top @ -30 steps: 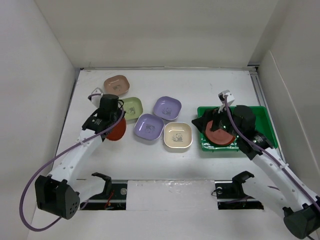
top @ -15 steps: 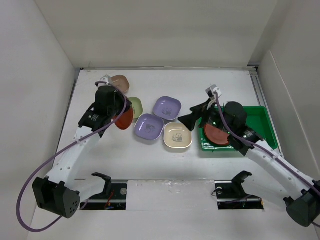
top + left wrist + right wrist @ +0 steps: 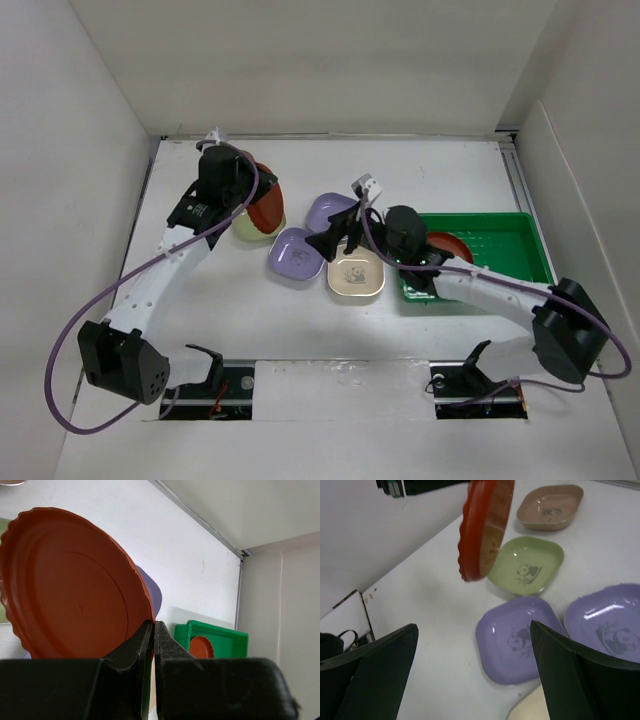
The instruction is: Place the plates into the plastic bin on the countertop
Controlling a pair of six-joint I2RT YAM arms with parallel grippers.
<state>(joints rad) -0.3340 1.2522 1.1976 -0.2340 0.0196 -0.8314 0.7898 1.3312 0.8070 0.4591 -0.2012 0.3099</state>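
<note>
My left gripper [image 3: 243,192] is shut on the rim of a round red plate [image 3: 264,200], held tilted on edge above the light green plate [image 3: 243,228]; the same red plate fills the left wrist view [image 3: 75,580]. My right gripper [image 3: 335,232] is open and empty over the two lavender plates [image 3: 293,256] [image 3: 333,206], next to the cream plate [image 3: 356,273]. The green plastic bin [image 3: 500,228] holds the other red plate [image 3: 447,245]. The right wrist view shows the held red plate [image 3: 482,530], the tan-pink plate [image 3: 550,507], the green plate [image 3: 525,565] and the near lavender plate [image 3: 517,637].
White walls edge the countertop [image 3: 450,175] on the left, back and right. The left arm hides the tan-pink plate in the top view. The arm bases stand at the near edge.
My left gripper has lifted the red plate and carried it back and to the right. My right gripper has left the bin and swung left over the lavender plates, open.
</note>
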